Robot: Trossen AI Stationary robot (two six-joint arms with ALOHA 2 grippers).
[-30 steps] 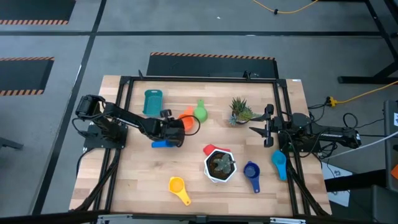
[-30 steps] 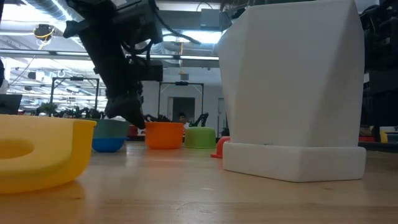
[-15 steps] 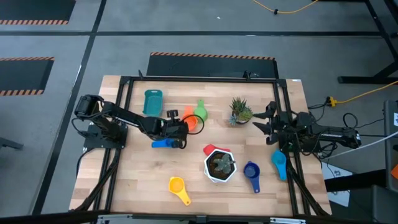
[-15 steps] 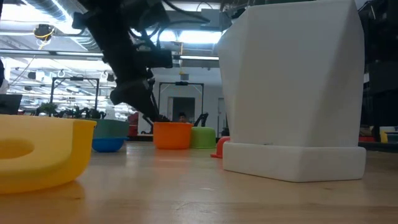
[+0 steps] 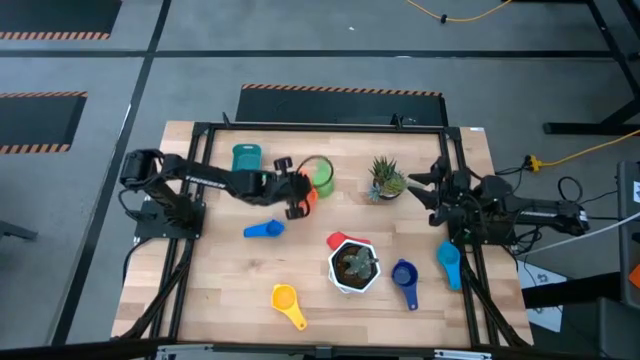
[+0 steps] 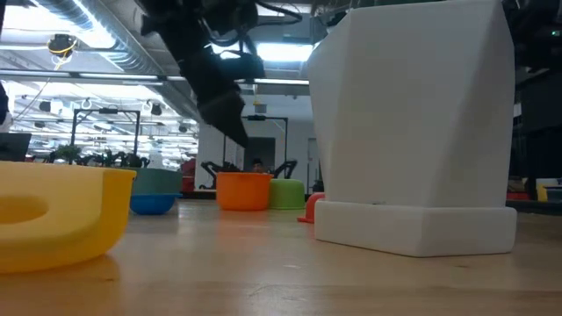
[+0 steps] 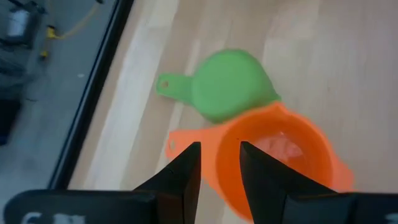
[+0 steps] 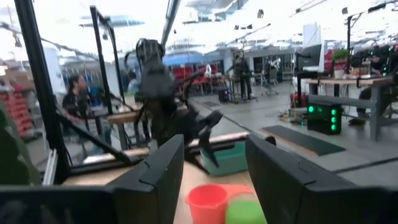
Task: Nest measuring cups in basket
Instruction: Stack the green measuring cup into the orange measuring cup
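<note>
From where I stand, I see no words, labels, brand names or numbers on the cups, the pot or the table.

The left arm stretches in from the table's left side, its left gripper (image 5: 300, 192) raised with fingers parted. The right gripper (image 5: 428, 190) hovers near the right edge, fingers apart.

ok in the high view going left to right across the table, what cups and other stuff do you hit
basket → light blue cup → yellow cup → orange cup → green cup → white plant pot → small succulent → dark blue cup → second light blue cup
</note>
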